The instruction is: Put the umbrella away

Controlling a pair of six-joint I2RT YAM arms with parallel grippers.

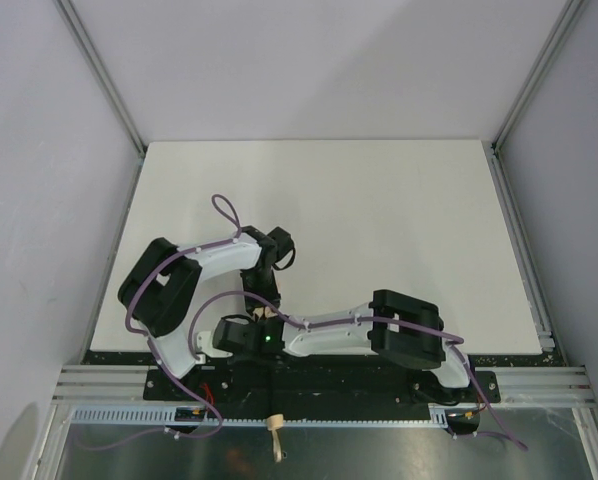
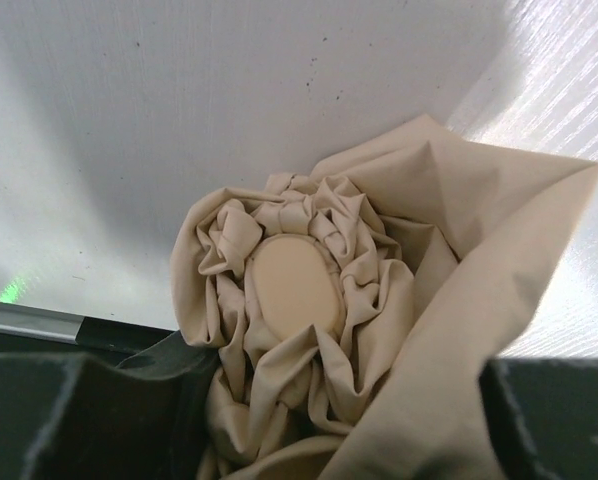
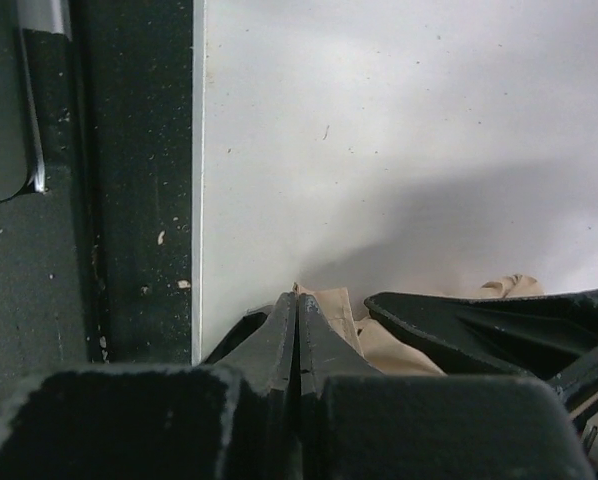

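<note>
Umbrella (image 2: 399,260) sits bunched at the table's (image 1: 379,200) near edge, left gripper (image 2: 289,400) jaws clasped around its fabric. Right gripper (image 3: 297,305) jaws are pinched flat, cloth right at the tips. My call: hold firm and tuck that loose flap in gently.

umbrella (image 2: 399,270) fabric: plain beige/tan, no print. Oval cap (image 2: 297,288) in the middle of the folds is a shade paler, cream.
bench (image 1: 379,200): flat white, a few dark specks close up.
left gripper (image 2: 329,395) and right gripper (image 3: 297,312): matte black jaws.
left arm (image 1: 214,258), right arm (image 1: 329,335): white links, black housings.
cables (image 1: 224,210): purple.
LED (image 1: 267,340) on the right wrist: green.
base plate (image 1: 329,378): black, pale flecks.
rails (image 1: 99,385): silver.
</note>
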